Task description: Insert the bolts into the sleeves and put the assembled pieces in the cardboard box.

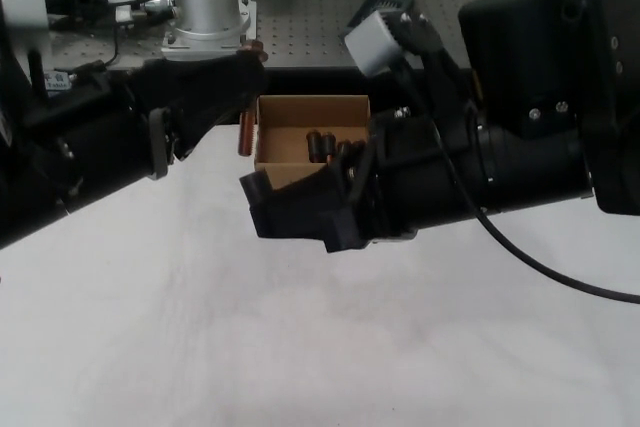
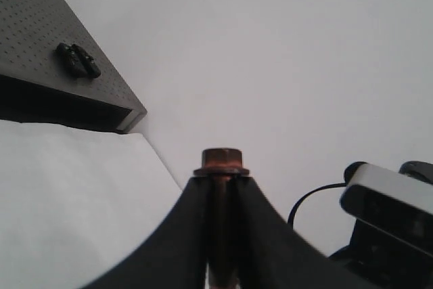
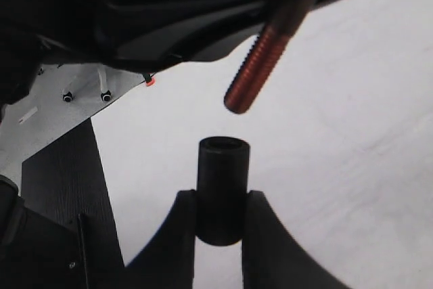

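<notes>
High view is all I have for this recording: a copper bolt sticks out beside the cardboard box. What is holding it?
Observer: The left gripper is shut on the shank of that bolt. The flanged hex head stands clear of the grip.
Operator: And the arm in front of the box, is it carrying anything?
Observer: Yes, the right gripper is shut on a black sleeve, whose open end faces the bolt.
Operator: Is the bolt in the sleeve yet?
Observer: No. In the right wrist view the threaded tip hangs apart from the sleeve's mouth. It is tilted and a little to one side of it.
</notes>
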Robot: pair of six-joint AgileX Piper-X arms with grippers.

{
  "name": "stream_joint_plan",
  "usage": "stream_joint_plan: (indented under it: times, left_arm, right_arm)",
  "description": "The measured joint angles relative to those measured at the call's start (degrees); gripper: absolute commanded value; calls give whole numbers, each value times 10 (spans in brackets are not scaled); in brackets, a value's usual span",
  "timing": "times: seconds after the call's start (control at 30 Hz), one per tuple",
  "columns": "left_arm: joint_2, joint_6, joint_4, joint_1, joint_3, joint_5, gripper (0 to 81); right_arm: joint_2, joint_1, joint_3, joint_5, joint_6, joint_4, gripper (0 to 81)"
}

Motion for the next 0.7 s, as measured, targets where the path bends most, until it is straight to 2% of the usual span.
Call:
stream_joint_plan:
  times: [0.7]
  left_arm:
    - [0,-12,-3,0,0,0,6]
  right_arm:
    - [0,0,0,15,21,-23,11]
